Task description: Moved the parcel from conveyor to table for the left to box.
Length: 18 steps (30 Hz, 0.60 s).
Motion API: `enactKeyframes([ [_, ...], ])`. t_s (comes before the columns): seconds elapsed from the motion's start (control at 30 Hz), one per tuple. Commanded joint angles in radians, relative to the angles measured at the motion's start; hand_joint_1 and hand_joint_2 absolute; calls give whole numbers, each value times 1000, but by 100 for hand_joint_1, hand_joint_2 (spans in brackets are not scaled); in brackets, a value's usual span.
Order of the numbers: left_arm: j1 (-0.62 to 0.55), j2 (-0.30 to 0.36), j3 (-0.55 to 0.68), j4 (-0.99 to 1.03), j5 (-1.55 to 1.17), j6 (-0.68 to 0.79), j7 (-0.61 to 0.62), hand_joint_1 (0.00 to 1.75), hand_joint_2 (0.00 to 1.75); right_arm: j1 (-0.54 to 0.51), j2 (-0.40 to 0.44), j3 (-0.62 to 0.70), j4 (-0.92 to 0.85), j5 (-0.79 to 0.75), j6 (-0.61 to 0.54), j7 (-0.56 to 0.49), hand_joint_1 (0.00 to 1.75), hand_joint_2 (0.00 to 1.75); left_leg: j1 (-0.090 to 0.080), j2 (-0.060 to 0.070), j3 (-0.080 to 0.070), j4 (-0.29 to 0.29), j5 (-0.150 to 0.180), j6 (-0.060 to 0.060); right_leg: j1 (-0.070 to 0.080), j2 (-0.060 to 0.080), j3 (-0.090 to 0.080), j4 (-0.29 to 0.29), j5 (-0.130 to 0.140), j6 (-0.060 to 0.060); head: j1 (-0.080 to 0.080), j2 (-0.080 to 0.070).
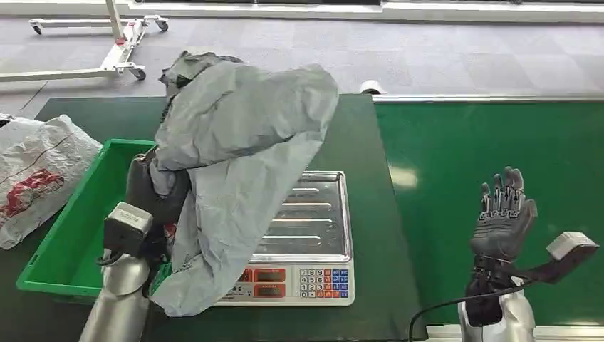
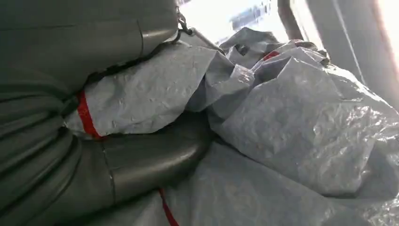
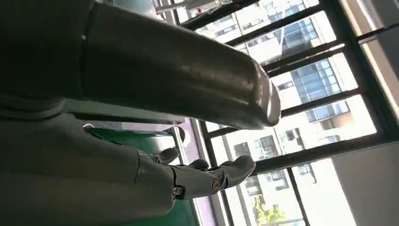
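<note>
The grey parcel (image 1: 242, 164) was gripped by the left hand (image 1: 153, 192) above the scale (image 1: 313, 221); the right hand (image 1: 504, 214) was held empty, fingers spread.

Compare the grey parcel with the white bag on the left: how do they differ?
The grey parcel has thin red stripes, while the white bag has red print. The left hand holds the parcel up, draped over the scale and green bin; the bag lies on the table beside that bin. Both are crumpled plastic.
</note>
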Motion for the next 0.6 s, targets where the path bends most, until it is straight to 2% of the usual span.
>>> enactKeyframes([
  [0.03,49,2,170,-54,-54,35,-9,175,175,6,57,-80,-22,3,13,7,0,0,1,1,1,-1,0,0,1,2,0,-1,1,-1,0,0],
  [0.1,51,8,169,-53,-114,79,11,175,175,5,58,-81,-21,4,15,8,0,0,1,0,1,-1,1,0,1,2,1,-1,1,-1,0,0],
  [0.13,40,25,187,28,-342,187,151,175,175,12,68,-91,-32,8,18,11,0,0,0,0,1,-1,1,1,0,1,1,-1,1,-1,0,0],
  [0.17,13,42,201,126,-442,228,180,175,175,29,76,-100,-52,12,23,14,0,0,0,1,2,-2,2,0,0,3,2,-2,1,-1,0,0],
  [0.2,-48,68,220,298,-600,300,232,175,175,55,88,-111,-79,20,32,17,0,0,-1,-1,3,-3,2,0,-1,1,3,-1,1,-1,0,0],
  [0.27,-203,121,248,648,-712,405,258,175,175,71,103,-114,-93,28,56,21,0,0,-1,-5,5,-5,4,0,-1,-3,6,-3,1,-2,0,0],
  [0.3,-318,153,266,867,-742,449,259,175,175,66,105,-112,-88,31,67,22,0,0,-1,-7,6,-6,5,-1,-1,-5,6,-4,2,-2,0,0],
  [0.37,-433,196,252,1057,-849,519,334,175,175,51,102,-105,-72,33,74,23,0,0,0,-10,4,-5,6,-2,0,-9,6,-3,2,-3,0,0],
  [0.4,-483,212,244,1133,-900,546,375,175,175,43,100,-99,-63,39,75,26,0,0,0,-7,2,-3,6,-1,0,-7,3,-1,2,-3,-1,0],
  [0.43,-508,220,238,1160,-933,550,409,166,175,37,99,-96,-57,42,75,27,0,0,0,-5,1,-1,6,-3,1,-5,2,0,2,-2,0,0],
  [0.47,-523,229,228,1175,-976,556,451,0,175,40,97,-95,-58,42,75,27,0,0,1,-5,1,-2,8,-4,2,-4,1,0,4,-4,0,0],
  [0.5,-529,237,206,1181,-1021,563,503,0,175,47,96,-98,-62,43,72,27,0,0,1,-2,0,0,7,-4,3,-1,-1,1,5,-5,0,0],
  [0.53,-534,241,201,1191,-1043,529,527,0,0,56,93,-102,-65,42,69,26,0,0,1,-1,0,0,6,-4,3,-1,-1,2,5,-6,0,0],
  [0.6,-527,256,155,1178,-1136,561,641,0,0,69,88,-111,-68,33,68,21,0,0,1,-1,1,-1,7,-5,3,0,-1,2,5,-6,0,0],
])
